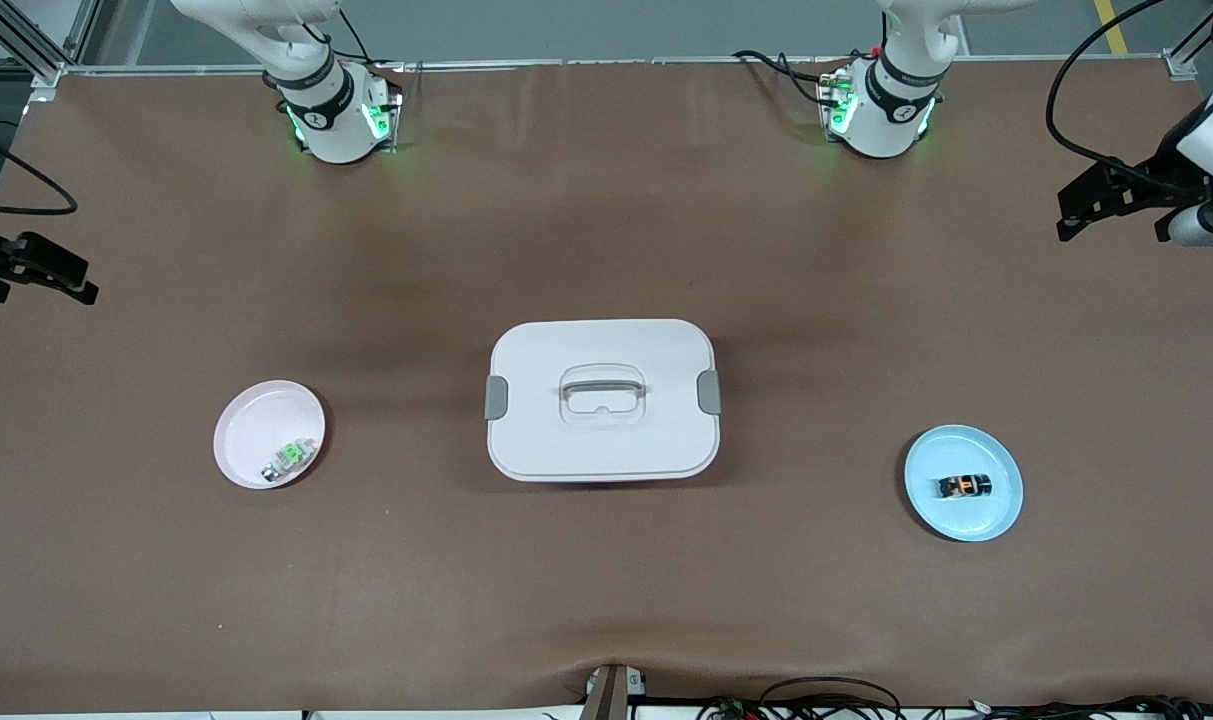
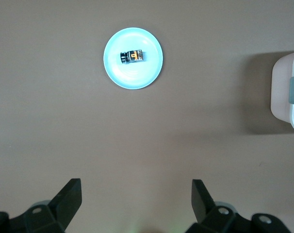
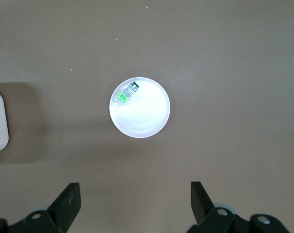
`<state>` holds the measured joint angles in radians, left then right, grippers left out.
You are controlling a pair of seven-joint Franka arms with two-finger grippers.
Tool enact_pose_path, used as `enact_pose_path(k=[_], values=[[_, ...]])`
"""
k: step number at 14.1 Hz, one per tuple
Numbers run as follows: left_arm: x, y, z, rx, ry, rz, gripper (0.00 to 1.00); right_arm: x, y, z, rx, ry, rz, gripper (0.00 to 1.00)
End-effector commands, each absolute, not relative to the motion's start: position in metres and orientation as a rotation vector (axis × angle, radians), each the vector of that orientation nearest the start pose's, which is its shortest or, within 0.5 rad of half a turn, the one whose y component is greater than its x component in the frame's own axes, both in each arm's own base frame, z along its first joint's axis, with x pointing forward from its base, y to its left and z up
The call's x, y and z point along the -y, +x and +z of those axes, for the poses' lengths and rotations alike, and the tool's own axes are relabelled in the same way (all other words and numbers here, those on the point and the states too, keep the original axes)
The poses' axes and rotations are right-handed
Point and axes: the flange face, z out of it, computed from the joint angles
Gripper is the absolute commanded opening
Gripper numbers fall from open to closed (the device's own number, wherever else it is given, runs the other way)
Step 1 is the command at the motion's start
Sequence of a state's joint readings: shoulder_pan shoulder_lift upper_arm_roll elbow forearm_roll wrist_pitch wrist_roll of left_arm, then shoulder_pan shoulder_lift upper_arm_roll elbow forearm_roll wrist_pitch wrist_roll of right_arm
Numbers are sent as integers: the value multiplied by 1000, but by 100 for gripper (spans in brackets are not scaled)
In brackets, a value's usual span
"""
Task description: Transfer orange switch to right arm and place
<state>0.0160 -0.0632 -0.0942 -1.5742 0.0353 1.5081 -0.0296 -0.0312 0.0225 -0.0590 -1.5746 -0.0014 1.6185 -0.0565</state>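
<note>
Left gripper (image 2: 132, 206): jaws spread wide, empty, up over the surface (image 1: 606, 600) at the left arm's end.
Right gripper (image 3: 132, 206): jaws spread wide, empty, over the right arm's end.
Orange switch (image 1: 964, 486): lying on its side in the blue plate (image 1: 996, 515), long axis along the surface's length.
White lidded box (image 1: 603, 345): mid-surface, between the plates.
Pink plate (image 1: 251, 420): holds the green-and-clear part (image 1: 288, 459).

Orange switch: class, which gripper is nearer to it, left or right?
Left. The left gripper hangs open at the orange switch's end of the table; the right gripper, also open, waits at the opposite end, past the white box.
</note>
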Motion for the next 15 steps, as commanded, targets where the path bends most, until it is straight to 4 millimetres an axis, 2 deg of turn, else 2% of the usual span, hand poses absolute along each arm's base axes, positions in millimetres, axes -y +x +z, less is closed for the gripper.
enact_pose_path(k=[1, 4, 8, 9, 11, 13, 15], values=[[38, 529, 657, -59, -3099, 11, 100, 52, 560, 619, -72, -3141, -39, 100], [37, 530, 654, -60, -3099, 16, 100, 52, 560, 619, -72, -3141, -39, 100], [32, 552, 643, -58, -3104, 35, 100, 53, 560, 619, -75, -3140, -39, 100], [25, 556, 639, -48, -3099, 45, 100, 52, 560, 619, -72, -3140, -39, 100], [12, 571, 618, -21, -3095, 69, 100, 53, 560, 619, -75, -3140, -39, 100], [12, 589, 589, -25, -3092, 88, 100, 53, 560, 619, -75, -3140, -39, 100], [13, 602, 569, -33, -3045, 92, 100, 53, 560, 619, -75, -3140, -39, 100]])
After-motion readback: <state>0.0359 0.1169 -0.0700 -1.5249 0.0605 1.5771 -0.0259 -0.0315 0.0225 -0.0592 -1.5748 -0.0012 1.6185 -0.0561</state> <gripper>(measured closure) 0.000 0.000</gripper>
